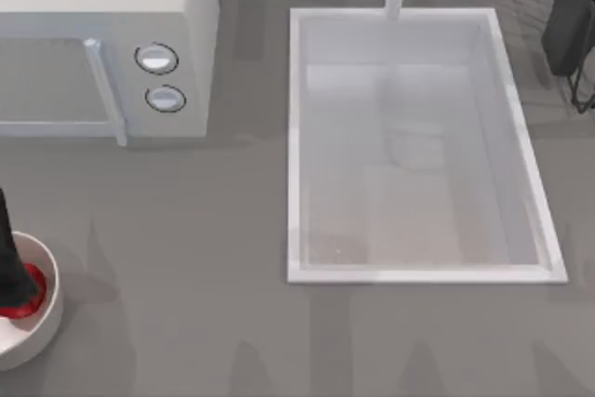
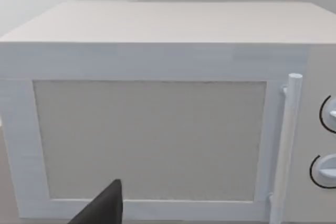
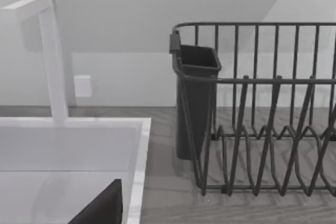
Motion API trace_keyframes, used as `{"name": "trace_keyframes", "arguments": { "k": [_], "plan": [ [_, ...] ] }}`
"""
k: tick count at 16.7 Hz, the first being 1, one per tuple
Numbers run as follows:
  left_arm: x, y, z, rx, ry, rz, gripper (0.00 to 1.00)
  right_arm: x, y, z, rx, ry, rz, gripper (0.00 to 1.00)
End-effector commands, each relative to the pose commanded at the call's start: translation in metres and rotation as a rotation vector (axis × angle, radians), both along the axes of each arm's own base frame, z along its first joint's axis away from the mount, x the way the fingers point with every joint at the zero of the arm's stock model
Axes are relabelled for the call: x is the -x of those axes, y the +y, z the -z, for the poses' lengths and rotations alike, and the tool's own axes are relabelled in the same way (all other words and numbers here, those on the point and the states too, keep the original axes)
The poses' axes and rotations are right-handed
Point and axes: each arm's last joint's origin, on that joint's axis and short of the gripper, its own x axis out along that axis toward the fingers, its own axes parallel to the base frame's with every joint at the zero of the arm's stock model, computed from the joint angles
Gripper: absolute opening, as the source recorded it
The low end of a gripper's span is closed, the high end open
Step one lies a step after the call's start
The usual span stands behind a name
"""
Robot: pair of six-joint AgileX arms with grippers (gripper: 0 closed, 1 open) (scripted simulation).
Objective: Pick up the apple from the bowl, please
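My left gripper (image 1: 7, 293) is held up above the bowl (image 1: 48, 309) at the table's left edge, over the apple (image 1: 33, 290). Can't tell how far the fingers are spread.

The top camera is looking straight down on the grey table (image 1: 214, 258), taking in the microwave (image 1: 102, 44) at upper left, the sink (image 1: 418, 146) in the middle and the edge of the dish rack (image 1: 578, 34) at upper right. The left wrist camera is facing the microwave (image 2: 152, 124) door from close by, sharing its handle and dials with the top view. The right wrist camera is looking low across the table at the dish rack (image 3: 262, 119), with the sink (image 3: 68, 156) and tap (image 3: 50, 51) alongside, all shared with the top view.
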Motion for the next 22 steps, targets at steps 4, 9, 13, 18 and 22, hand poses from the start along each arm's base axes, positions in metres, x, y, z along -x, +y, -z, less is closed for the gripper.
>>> {"name": "trace_keyframes", "arguments": {
  "k": [4, 9, 13, 18, 22],
  "plan": [
    [0.0, 0.0, 0.0, 0.0, 0.0, 0.0, 1.0, 0.0, 0.0, 0.0, 0.0, 0.0, 0.0, 1.0],
    [-0.001, 0.0, -0.008, -0.001, 0.07, 0.001, 1.0, 0.0, 0.0, 0.0, 0.0, 0.0, 0.0, 1.0],
    [-0.01, 0.0, -0.03, -0.002, 0.314, 0.003, 1.0, 0.0, 0.0, 0.0, 0.0, 0.0, 0.0, 1.0],
    [-0.048, 0.0, -0.052, -0.007, 0.779, 0.007, 1.0, 0.0, 0.0, 0.0, 0.0, 0.0, 0.0, 1.0],
    [-0.092, 0.0, -0.054, -0.011, 1.159, 0.011, 1.0, 0.0, 0.0, 0.0, 0.0, 0.0, 0.0, 1.0]
  ]
}}
